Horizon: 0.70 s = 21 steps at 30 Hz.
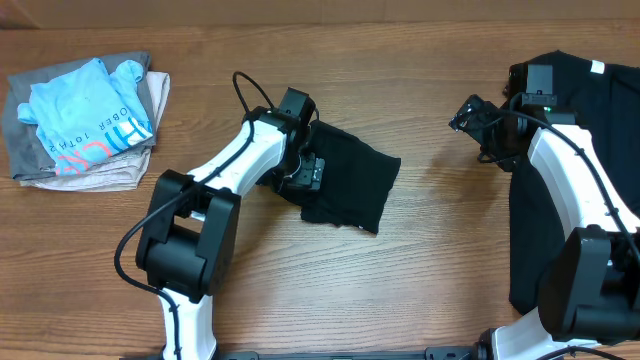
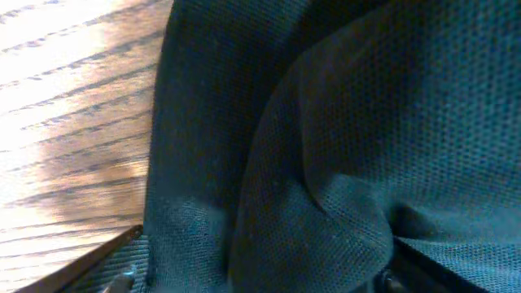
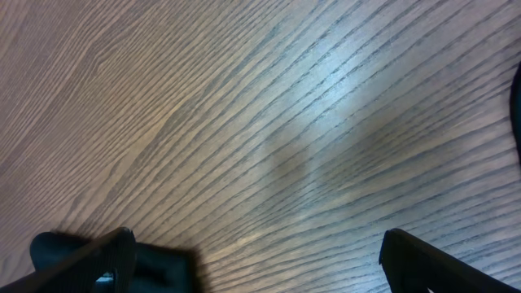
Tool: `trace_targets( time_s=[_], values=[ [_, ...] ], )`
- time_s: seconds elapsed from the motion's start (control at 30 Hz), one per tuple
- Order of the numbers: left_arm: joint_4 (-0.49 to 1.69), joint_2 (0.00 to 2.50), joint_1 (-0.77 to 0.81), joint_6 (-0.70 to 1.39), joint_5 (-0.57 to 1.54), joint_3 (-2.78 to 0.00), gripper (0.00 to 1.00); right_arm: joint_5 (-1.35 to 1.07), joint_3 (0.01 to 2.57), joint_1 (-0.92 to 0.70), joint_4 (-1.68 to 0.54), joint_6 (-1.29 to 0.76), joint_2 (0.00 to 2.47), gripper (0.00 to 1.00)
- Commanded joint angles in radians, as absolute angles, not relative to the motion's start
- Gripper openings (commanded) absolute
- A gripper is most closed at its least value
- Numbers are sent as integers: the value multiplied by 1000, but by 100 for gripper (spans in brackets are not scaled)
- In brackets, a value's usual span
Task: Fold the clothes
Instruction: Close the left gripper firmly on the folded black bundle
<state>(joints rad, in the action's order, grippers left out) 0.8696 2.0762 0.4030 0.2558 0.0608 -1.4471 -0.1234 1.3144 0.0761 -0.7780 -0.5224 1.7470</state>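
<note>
Overhead: left jaws astride shirt [image 1: 355, 185]; right jaws wide.

Right T-shirt [image 1: 615, 110] cut off at edge

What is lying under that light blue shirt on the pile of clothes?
A grey garment and a beige one peek out beneath the light blue shirt. Whether more lies between them is covered.
</note>
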Motion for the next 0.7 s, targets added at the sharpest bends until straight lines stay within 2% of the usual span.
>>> trace_targets(
  time_s=[0.0, 0.13, 0.27, 0.4, 0.47, 0.67],
  values=[
    [891, 2138, 404, 250, 31, -1360, 76, -113, 1315, 77, -772, -516, 1744, 100],
    [908, 2138, 404, 250, 79, -1360, 64, -113, 1315, 77, -772, -516, 1744, 100],
    [913, 2138, 404, 250, 82, -1360, 38, -113, 1315, 77, -772, -516, 1744, 100],
    [919, 2138, 404, 250, 83, -1360, 18, -113, 1315, 77, -772, -516, 1744, 100],
    [923, 2138, 404, 250, 83, -1360, 4, -113, 1315, 77, -772, -516, 1744, 100],
    [965, 2132, 404, 247, 67, -1448, 4, -113, 1315, 77, -772, -516, 1744, 100]
  ],
)
